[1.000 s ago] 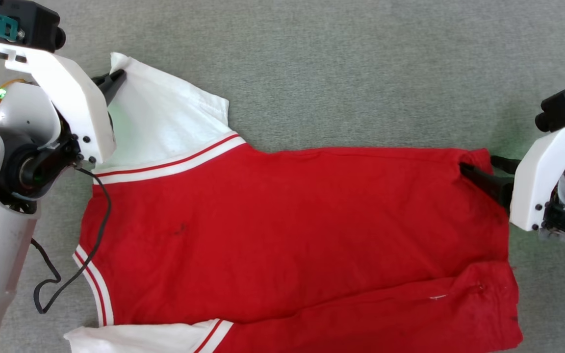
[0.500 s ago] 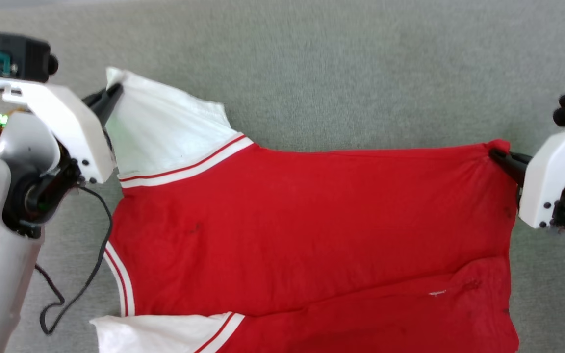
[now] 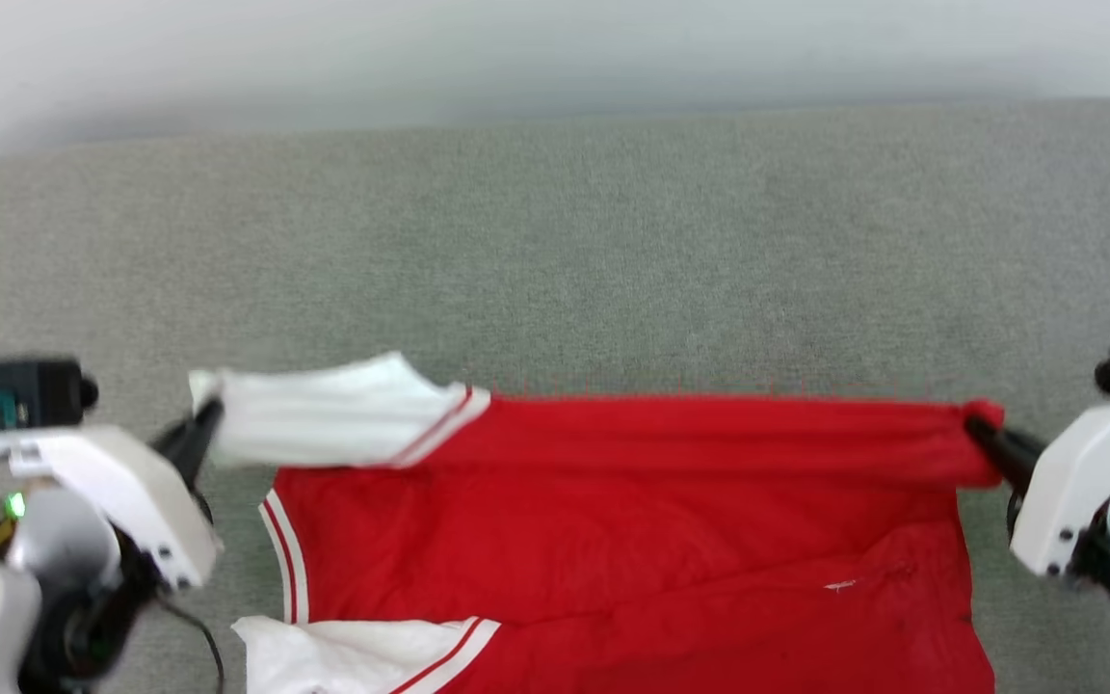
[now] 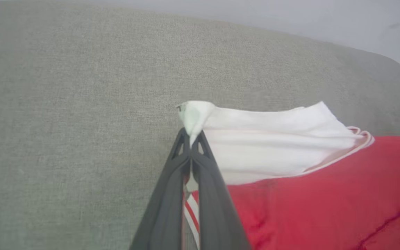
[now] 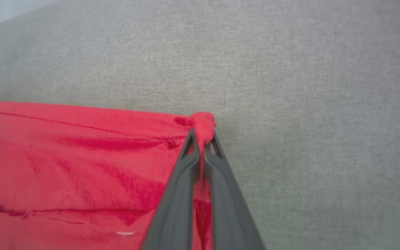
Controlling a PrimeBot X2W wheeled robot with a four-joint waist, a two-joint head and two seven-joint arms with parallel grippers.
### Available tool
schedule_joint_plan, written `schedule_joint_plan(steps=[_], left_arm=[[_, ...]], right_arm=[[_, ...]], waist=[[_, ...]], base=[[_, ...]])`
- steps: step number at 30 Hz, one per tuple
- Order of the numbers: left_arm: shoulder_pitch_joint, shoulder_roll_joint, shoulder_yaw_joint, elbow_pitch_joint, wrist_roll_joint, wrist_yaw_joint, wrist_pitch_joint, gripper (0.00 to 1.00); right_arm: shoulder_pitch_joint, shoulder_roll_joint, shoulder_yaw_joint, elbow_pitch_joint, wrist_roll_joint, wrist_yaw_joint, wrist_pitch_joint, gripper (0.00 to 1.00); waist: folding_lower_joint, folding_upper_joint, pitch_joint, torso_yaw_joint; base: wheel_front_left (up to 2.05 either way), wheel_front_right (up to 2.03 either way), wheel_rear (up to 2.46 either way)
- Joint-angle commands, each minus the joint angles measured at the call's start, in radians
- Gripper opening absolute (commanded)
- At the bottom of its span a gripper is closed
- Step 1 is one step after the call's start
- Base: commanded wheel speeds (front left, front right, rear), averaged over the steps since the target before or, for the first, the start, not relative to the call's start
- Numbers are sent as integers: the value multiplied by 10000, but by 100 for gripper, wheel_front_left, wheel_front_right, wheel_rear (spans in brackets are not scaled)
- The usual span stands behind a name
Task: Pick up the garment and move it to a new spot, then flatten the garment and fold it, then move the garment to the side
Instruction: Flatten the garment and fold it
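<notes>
- A red T-shirt, the garment (image 3: 613, 520), lies spread sideways on a grey fabric-covered bench (image 3: 555, 241), on the bench's near half in the head view.
- The garment's edge toward the back of the bench is pulled into a taut straight line and folded forward over the red body beneath it.
- At the bench's left side, a white sleeve (image 3: 324, 424) with red-and-white stripe trim hangs off that taut edge; a second white sleeve (image 3: 343, 655) lies flat near the bench's front.
- The left jaws are closed tight on the tip of the white sleeve; in the left wrist view the 2 dark fingers (image 4: 167, 208) meet with a tuft of white cloth (image 4: 194, 116) poking out past them.
- The right jaws, at the bench's right side, are pinched on the garment's red corner (image 5: 203, 126); the right wrist view shows 2 fingers (image 5: 177, 201) pressed together with bunched red cloth between them.
- A pale wall (image 3: 555, 48) rises behind the back of the bench.
</notes>
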Motion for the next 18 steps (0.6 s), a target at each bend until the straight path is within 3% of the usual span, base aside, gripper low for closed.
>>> schedule_joint_plan(steps=[1,6,14,15,16,17,18], left_arm=[[460,-113,111,-156,-120,126,-154,0],[2175,-317,224,-440,-480,531,-259,0],[3627,-579,-17,-371,-950,704,20,0],[3693,-661,-104,-283,-989,697,48,0],[3739,-791,-165,-194,-1036,660,18,0],[3798,-853,-228,-57,-1024,618,-34,42],[3812,-919,-281,74,-978,550,-149,97]], right_arm=[[326,83,-85,52,-36,-6,-40,0],[1241,360,-378,152,74,-8,-591,0],[2412,617,-529,750,181,-9,-1480,0],[2511,694,-530,896,236,-9,-1579,20],[2593,730,-538,997,213,-9,-1721,61],[2628,725,-481,1047,189,-9,-1890,100],[2698,772,-462,1131,233,-9,-2057,100]], waist=[[0,-1,-249,63],[0,-1,-504,189],[0,-1,-716,258],[0,-1,-716,247],[0,-1,-726,234],[0,-1,-762,209],[0,-1,-803,186]], base=[[0,0,0],[0,0,0],[0,0,0],[0,0,0],[0,0,0],[0,0,0],[0,0,0]])
